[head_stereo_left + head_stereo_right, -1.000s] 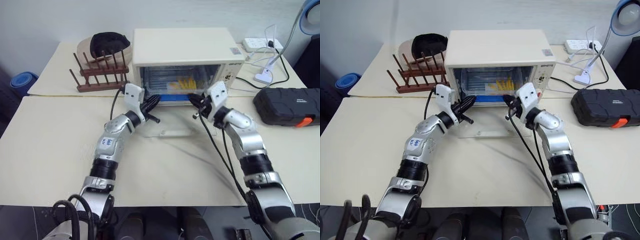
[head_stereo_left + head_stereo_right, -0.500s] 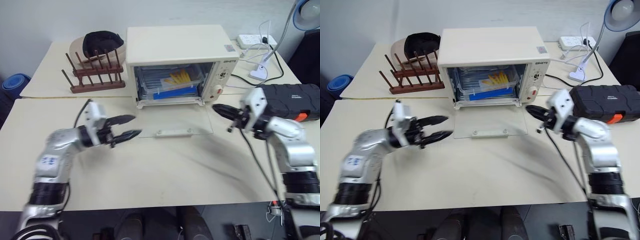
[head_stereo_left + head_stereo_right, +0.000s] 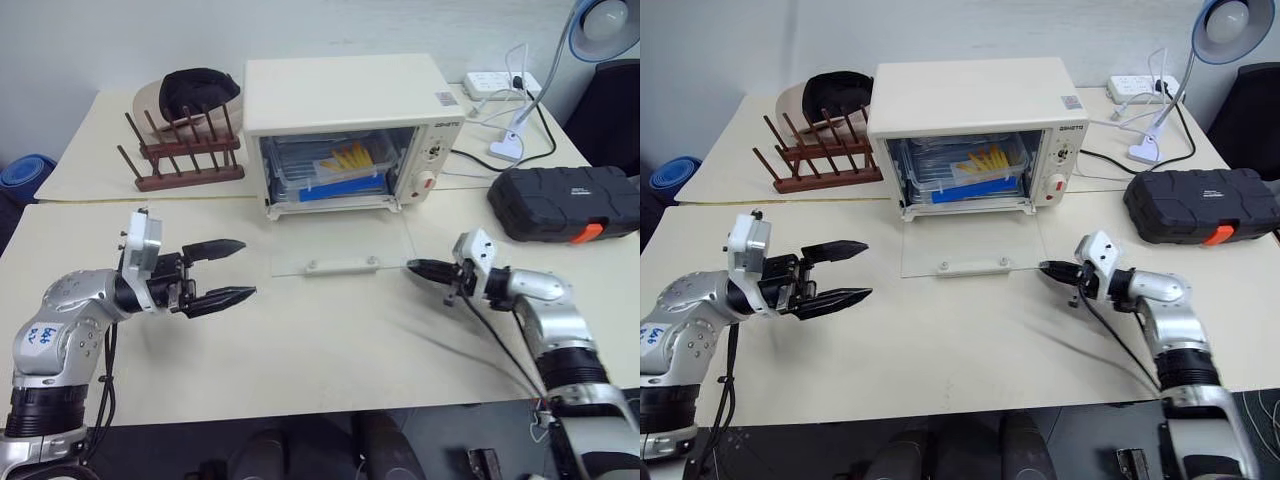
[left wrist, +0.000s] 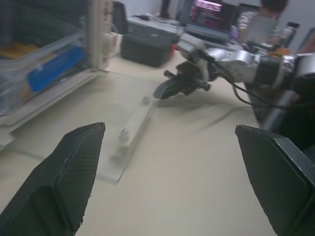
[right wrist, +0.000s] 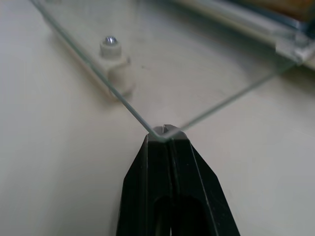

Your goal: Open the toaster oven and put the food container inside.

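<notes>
Looking down from the head camera, the toaster oven (image 3: 345, 130) sits at twelve o'clock on the table (image 3: 330, 350), its glass door (image 3: 340, 245) dropped flat toward six, and the food container (image 3: 335, 170) already rests on the rack inside, blue clip facing out, so by my reading only closing remains. At eight o'clock the left gripper (image 3: 230, 270) hovers with its fingers spread wide and empty, well apart from the door, with bare tabletop all around it. At four o'clock the right gripper (image 3: 415, 267) is pinched shut on nothing, its tip at the door's near right corner, probably placed there to get under the edge and lift. A wooden rack (image 3: 185, 155) with a cap behind it stands at ten, and a black case (image 3: 565, 203) at two, both clear of the door's swing. From the left wrist, the wide-set fingers (image 4: 74, 172) frame the door's handle (image 4: 135, 125) and the other arm beyond, with open room between. From the right wrist, the closed tip (image 5: 165, 135) meets the sharp glass corner, touching or nearly so; a slip off that thin edge seems the risk.
</notes>
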Robot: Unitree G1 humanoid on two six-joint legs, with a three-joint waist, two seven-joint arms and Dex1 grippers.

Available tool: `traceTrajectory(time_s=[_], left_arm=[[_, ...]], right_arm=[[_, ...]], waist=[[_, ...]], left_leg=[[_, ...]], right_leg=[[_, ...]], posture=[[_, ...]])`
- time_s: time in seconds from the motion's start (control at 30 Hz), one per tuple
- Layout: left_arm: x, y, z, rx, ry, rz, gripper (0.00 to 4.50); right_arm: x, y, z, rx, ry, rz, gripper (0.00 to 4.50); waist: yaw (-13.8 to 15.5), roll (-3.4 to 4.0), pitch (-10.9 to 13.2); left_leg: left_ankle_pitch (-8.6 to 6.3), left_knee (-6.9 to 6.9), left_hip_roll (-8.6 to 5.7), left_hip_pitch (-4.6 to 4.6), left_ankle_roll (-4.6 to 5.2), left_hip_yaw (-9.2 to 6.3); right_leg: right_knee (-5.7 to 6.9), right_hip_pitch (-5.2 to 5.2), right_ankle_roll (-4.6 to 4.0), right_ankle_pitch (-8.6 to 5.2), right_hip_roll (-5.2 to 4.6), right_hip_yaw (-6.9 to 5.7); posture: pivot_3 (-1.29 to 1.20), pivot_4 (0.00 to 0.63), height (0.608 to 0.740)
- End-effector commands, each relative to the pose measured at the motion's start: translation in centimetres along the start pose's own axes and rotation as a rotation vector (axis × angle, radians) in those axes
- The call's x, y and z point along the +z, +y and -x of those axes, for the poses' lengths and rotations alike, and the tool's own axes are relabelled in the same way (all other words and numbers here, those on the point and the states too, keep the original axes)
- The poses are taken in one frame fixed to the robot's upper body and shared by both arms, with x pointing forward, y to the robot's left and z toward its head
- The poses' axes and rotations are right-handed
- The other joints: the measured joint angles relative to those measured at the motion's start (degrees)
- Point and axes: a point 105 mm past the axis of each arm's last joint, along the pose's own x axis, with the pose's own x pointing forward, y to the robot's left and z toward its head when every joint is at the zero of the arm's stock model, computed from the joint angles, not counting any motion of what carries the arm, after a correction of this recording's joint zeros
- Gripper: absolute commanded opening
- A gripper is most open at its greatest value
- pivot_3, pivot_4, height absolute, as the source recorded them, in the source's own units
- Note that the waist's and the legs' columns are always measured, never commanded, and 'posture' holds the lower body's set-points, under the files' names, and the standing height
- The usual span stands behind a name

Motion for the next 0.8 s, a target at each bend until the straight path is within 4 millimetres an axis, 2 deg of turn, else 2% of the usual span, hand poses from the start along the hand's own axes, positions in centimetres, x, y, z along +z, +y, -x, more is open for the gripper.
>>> traceTrajectory(time_s=[0.03, 0.2, 0.27, 0.3, 0.37, 0.5, 0.6, 0.77, 0.8], left_arm=[[1.8, 0.9, 1.4, 0.124, -0.072, -0.07, 4.49], [1.2, 1.9, 2.9, 0.243, -0.023, -0.147, 4.49], [0.6, 1.7, 3.2, 0.237, 0.012, -0.156, 4.49], [0.3, 1.5, 3.5, 0.235, 0.039, -0.166, 4.5], [-0.8, 1.0, 4.1, 0.206, 0.118, -0.164, 4.5], [-2.6, 0.1, 5.8, 0.182, 0.243, -0.179, 4.5], [-3.6, 0.1, 7.2, 0.215, 0.319, -0.229, 4.5], [-4.4, 0.5, 8.1, 0.269, 0.329, -0.216, 4.5], [-4.4, 0.6, 8.1, 0.28, 0.321, -0.22, 4.5]], right_arm=[[5.3, -1.4, 0.5, -0.077, -0.231, 0.076, 0.0], [11.5, -2.0, 0.9, -0.164, -0.482, 0.053, 0.0], [12.5, -1.4, 1.1, -0.141, -0.489, 0.038, 0.0], [12.7, -0.7, 1.3, -0.112, -0.464, 0.054, 0.19], [12.1, 1.0, 1.8, -0.022, -0.369, 0.116, 0.6], [9.8, 3.4, 3.8, 0.084, -0.215, 0.238, 1.85], [6.4, 4.7, 6.2, 0.168, -0.066, 0.239, 2.84], [3.1, 4.6, 8.5, 0.143, 0.027, 0.206, 4.33], [2.8, 4.4, 8.6, 0.127, 0.027, 0.207, 4.47]], waist=[[0.4, 0.0, 0.0], [0.5, 0.02, 0.0], [0.5, 0.03, 0.0], [0.5, 0.03, 0.0], [0.7, 0.03, 0.0], [0.8, 0.02, 0.0], [0.8, 0.03, 0.0], [0.6, 0.02, 0.0], [0.6, 0.02, 0.0]], left_leg=[[-0.01, 0.01, -0.01, 0.0, 0.01, -0.05], [-0.04, 0.01, -0.07, -0.01, 0.01, -0.35], [-0.04, -0.03, -0.06, -0.01, 0.0, -0.43], [-0.05, -0.05, -0.04, -0.02, 0.0, -0.45], [-0.08, -0.06, -0.06, -0.07, 0.05, -0.46], [-0.27, -0.06, -0.1, -0.13, 0.37, -0.38], [-0.38, -0.05, -0.14, -0.12, 0.57, -0.19], [-0.41, -0.04, -0.07, 0.05, 0.63, 0.14], [-0.41, -0.04, -0.07, 0.08, 0.63, 0.17]], right_leg=[[-0.01, 0.02, 0.01, 0.0, -0.03, 0.0], [-0.1, 0.03, 0.03, 0.01, -0.07, 0.01], [-0.09, 0.03, 0.03, 0.01, -0.06, -0.01], [-0.09, 0.03, 0.02, 0.01, -0.06, -0.03], [-0.11, 0.04, 0.03, 0.01, -0.07, -0.05], [-0.27, 0.08, 0.03, 0.01, -0.12, -0.08], [-0.57, 0.12, 0.03, 0.02, -0.14, -0.05], [-0.51, 0.26, 0.04, 0.02, -0.08, -0.06], [-0.46, 0.27, 0.04, 0.02, -0.08, -0.03]], posture=[[0.0, 0.15, 0.74], [0.0, 0.15, 0.74], [0.0, 0.15, 0.74], [0.0, 0.15, 0.74], [0.0, 0.15, 0.74], [0.0, 0.15, 0.74], [0.0, 0.15, 0.74], [0.0, 0.15, 0.74], [0.0, 0.15, 0.74]])
